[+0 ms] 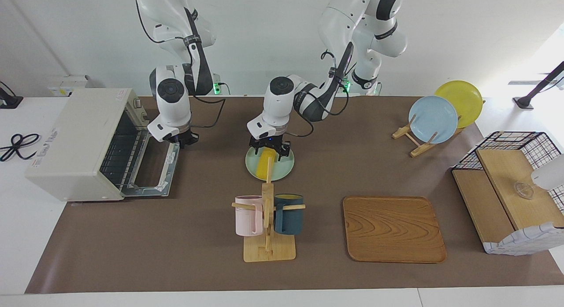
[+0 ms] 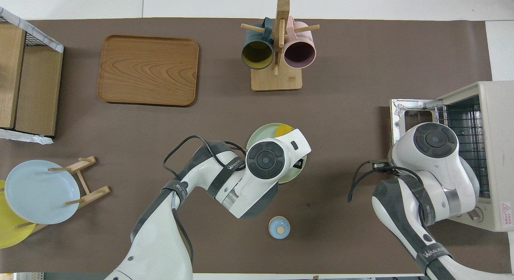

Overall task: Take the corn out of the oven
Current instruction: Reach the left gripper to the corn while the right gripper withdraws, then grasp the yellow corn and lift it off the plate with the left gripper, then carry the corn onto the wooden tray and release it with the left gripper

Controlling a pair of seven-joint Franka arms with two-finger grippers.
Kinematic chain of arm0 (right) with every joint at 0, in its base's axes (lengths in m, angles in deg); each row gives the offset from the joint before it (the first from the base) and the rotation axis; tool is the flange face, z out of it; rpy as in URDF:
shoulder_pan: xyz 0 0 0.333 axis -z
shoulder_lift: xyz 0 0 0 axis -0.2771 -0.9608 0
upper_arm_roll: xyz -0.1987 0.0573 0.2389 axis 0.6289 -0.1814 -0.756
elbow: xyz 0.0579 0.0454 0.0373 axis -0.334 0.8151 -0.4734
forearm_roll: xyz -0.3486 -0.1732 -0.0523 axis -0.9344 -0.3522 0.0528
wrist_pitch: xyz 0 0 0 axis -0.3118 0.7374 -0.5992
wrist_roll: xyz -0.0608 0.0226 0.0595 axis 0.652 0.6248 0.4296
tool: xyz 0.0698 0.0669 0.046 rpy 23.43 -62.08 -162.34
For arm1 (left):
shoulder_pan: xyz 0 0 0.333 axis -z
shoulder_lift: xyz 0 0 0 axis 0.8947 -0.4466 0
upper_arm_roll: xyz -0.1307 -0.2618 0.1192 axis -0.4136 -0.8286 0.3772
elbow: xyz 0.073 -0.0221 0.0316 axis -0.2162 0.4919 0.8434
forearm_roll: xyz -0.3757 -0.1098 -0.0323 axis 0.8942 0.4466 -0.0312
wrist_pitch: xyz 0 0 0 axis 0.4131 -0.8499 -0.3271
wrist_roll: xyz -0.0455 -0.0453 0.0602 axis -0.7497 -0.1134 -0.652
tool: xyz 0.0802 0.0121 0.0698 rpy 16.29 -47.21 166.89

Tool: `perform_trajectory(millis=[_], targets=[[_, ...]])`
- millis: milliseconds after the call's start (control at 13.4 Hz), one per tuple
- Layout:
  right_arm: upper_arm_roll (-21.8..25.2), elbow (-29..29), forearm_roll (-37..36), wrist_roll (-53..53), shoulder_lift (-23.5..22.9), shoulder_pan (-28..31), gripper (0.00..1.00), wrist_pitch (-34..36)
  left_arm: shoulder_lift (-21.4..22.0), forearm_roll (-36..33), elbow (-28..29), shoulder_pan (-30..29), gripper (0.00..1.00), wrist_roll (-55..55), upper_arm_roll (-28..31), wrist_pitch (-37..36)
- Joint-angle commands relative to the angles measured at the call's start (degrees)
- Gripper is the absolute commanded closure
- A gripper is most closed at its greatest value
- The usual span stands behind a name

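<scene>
The yellow corn (image 1: 265,165) lies on a pale green plate (image 1: 284,168) in the middle of the table, outside the oven; its tip also shows in the overhead view (image 2: 283,130). My left gripper (image 1: 269,153) is down at the corn's end nearer to the robots, right on it. The off-white oven (image 1: 79,144) stands at the right arm's end of the table with its door (image 1: 152,172) dropped open, and its rack looks bare. My right gripper (image 1: 184,140) hangs over the corner of the open door nearer to the robots and holds nothing that I can see.
A wooden mug stand (image 1: 268,236) with a pink and a dark blue mug stands beside the plate, farther from the robots. A wooden tray (image 1: 392,230), a plate rack (image 1: 434,117) and a wire basket (image 1: 506,183) lie toward the left arm's end. A small blue cap (image 2: 279,227) lies near the robots.
</scene>
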Motion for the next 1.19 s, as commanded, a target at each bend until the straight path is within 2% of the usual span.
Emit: perform_trajectory(millis=[0,224,447,596,894,969,1118], targets=[[1.3,-8.0,-6.8,-1.3,-0.6,2.5,1.0,8.6,0.4,0.6,0.8,0.4,1.0,0.2,1.1,0.8],[1.4,-13.4,-8.1,-6.8,-0.6,3.3,1.0,14.1,1.2,0.8,0.6,0.1,1.0,2.4,1.1,0.4],[1.7,-15.9,-10.2,-13.0,0.1,6.4,1.0,16.9,7.2,0.8,0.4,-4.0,1.0,1.5,1.1,-6.3],[1.7,-16.2,-10.2,-17.2,1.0,8.7,1.0,17.3,10.7,0.9,0.2,-8.8,1.0,1.4,1.1,-10.4],[1.6,-18.3,-10.2,-19.1,1.4,9.7,1.0,19.0,8.7,2.2,-3.6,-19.8,1.0,-6.2,1.0,-11.3],[1.5,-19.7,-10.1,-19.4,1.5,9.7,1.0,20.3,7.3,2.8,-6.1,-23.7,1.0,-10.3,1.0,-13.0],[1.4,-24.6,-9.1,-21.5,1.4,9.2,1.0,24.8,1.2,3.4,-14.5,-29.3,1.0,-16.1,1.1,-17.8]])
